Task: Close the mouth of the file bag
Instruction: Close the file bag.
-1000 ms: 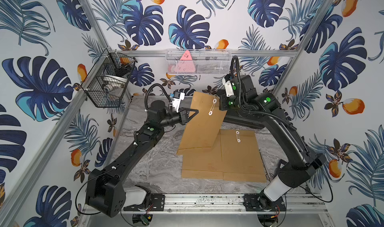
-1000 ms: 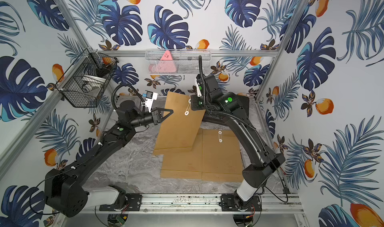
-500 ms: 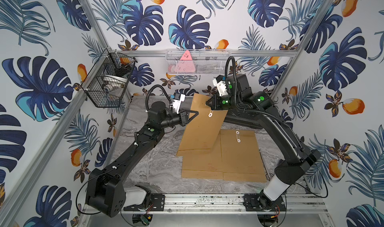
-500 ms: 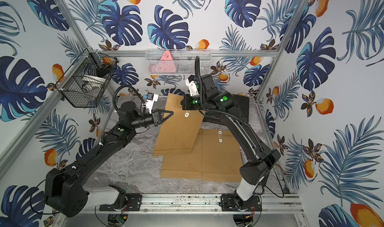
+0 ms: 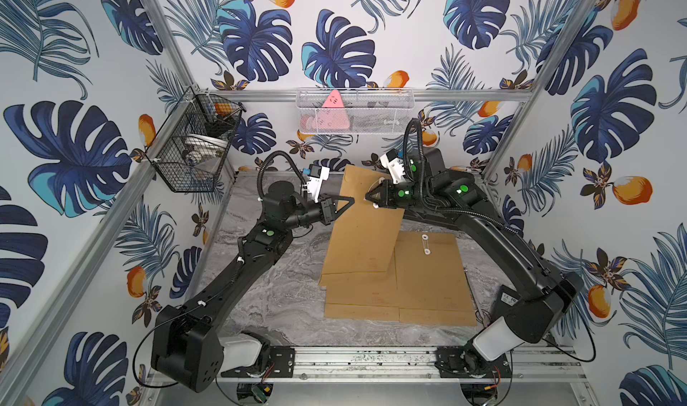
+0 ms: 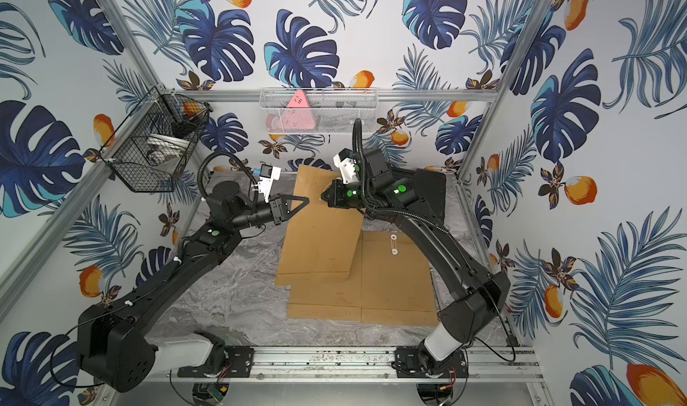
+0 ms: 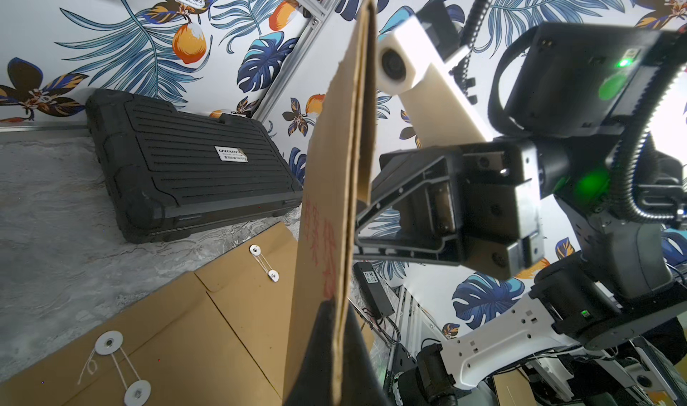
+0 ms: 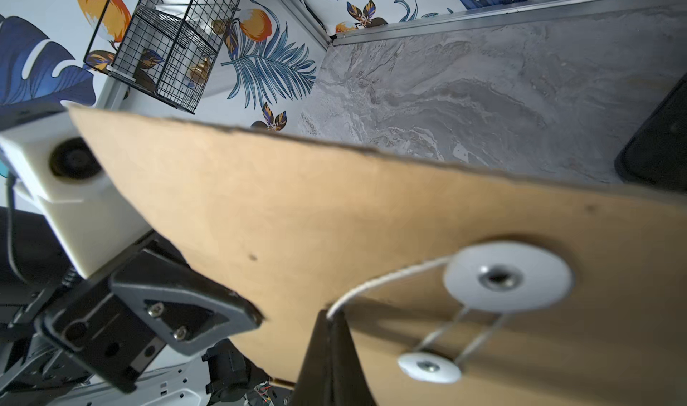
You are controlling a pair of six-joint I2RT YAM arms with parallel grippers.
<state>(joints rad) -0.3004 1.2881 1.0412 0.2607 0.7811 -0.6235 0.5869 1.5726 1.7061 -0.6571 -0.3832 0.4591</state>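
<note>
Three file bags (image 5: 362,222) (image 5: 431,274) (image 5: 357,302), two baskets (image 5: 189,155) (image 5: 371,116), one case (image 7: 186,162).

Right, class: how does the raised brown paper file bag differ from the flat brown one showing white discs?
The raised file bag stands tilted; the flat file bag lies on the table. The left hand pinches the raised bag and the right hand its string; the flat bag is untouched. Both are brown paper.

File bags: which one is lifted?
The tilted file bag, raised at its far end, edge pinched in the left hand, string pinched in the right hand. The other file bags lie flat on the table.
</note>
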